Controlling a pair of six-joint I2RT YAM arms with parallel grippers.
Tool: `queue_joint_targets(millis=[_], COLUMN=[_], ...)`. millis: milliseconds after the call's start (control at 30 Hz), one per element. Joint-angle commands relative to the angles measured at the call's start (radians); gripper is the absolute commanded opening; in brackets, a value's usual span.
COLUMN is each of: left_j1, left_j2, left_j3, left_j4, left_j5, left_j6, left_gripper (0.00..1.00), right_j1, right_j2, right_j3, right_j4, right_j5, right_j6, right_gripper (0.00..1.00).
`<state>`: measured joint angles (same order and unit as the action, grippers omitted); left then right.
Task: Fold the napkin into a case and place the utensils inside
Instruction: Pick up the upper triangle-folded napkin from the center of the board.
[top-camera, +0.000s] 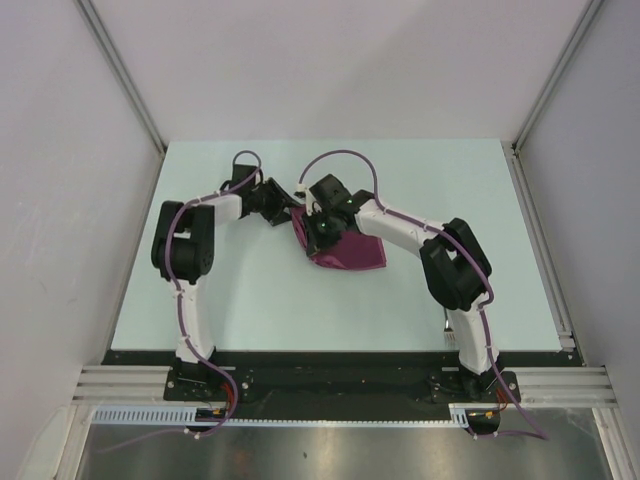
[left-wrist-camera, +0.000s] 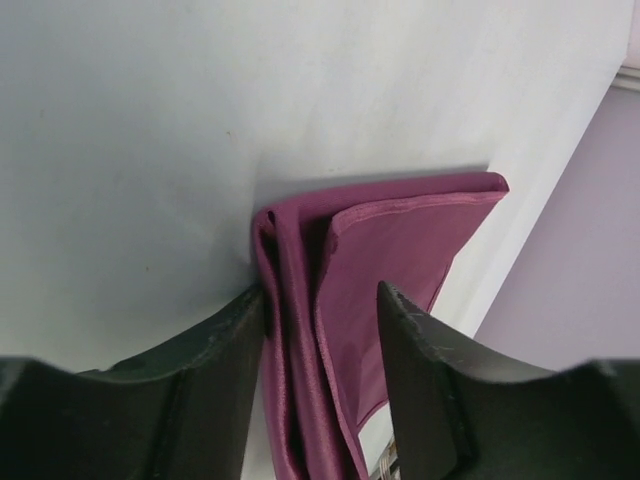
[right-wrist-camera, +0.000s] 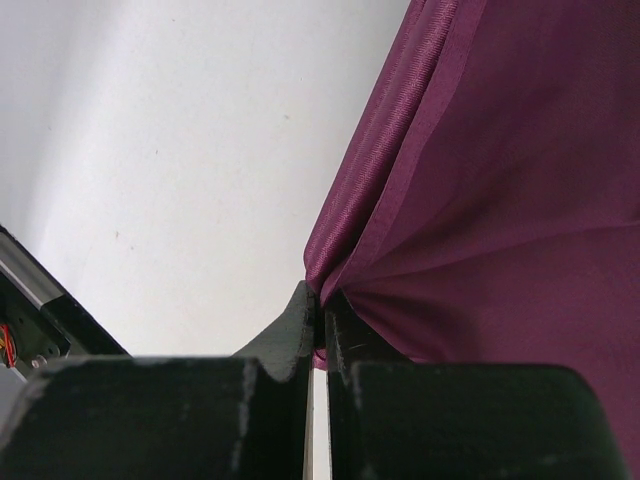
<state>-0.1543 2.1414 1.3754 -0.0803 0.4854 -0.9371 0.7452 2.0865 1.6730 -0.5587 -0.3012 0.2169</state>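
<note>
Plum napkin (left-wrist-camera: 400, 235) fold runs lengthwise between the parted left gripper (left-wrist-camera: 320, 293) jaws; right gripper (right-wrist-camera: 320, 302) clenched on its edge.

The pale green table (top-camera: 300, 310) carries a partly hidden utensil near the front right, and the folded plum-magenta napkin (top-camera: 352, 254), lying a little right of centre, toward the far half, well clear of every edge.

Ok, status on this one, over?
Right gripper shut on plum-magenta folded cloth napkin edge. Left gripper open, astride its fold. Nothing in the way seen.
</note>
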Motion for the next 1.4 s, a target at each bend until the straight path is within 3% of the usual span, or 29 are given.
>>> queue_joint_targets(millis=[0, 233, 367, 733, 967, 1200, 1367], left_j1=[-0.005, -0.004, -0.001, 0.055, 0.224, 0.419, 0.489], left_j2=[0.048, 0.063, 0.037, -0.240, -0.572, -0.909, -1.038], left_j3=[0.014, 0.028, 0.040, -0.082, -0.331, -0.306, -0.202], left_j4=[-0.039, -0.024, -0.013, -0.090, -0.032, -0.205, -0.342], left_j5=[-0.030, -0.016, -0.013, -0.011, 0.016, -0.011, -0.057], left_j6=[0.017, 0.020, 0.029, 0.066, 0.038, 0.124, 0.198], left_gripper=[0.51, 0.26, 0.01, 0.00, 0.00, 0.00, 0.00], right_j1=[-0.010, -0.010, -0.006, 0.123, 0.282, 0.436, 0.491], right_j2=[-0.052, -0.068, -0.075, -0.121, -0.082, 0.017, -0.002], right_j3=[0.010, -0.004, -0.009, -0.001, 0.135, 0.372, 0.332], right_j4=[0.029, 0.033, 0.031, 0.016, 0.037, 0.074, 0.334], right_j5=[-0.026, -0.024, -0.024, -0.018, -0.073, -0.167, -0.294], right_j6=[0.012, 0.010, 0.006, 0.033, 0.099, 0.180, 0.330], right_gripper=[0.00, 0.00, 0.00, 0.00, 0.00, 0.00, 0.00])
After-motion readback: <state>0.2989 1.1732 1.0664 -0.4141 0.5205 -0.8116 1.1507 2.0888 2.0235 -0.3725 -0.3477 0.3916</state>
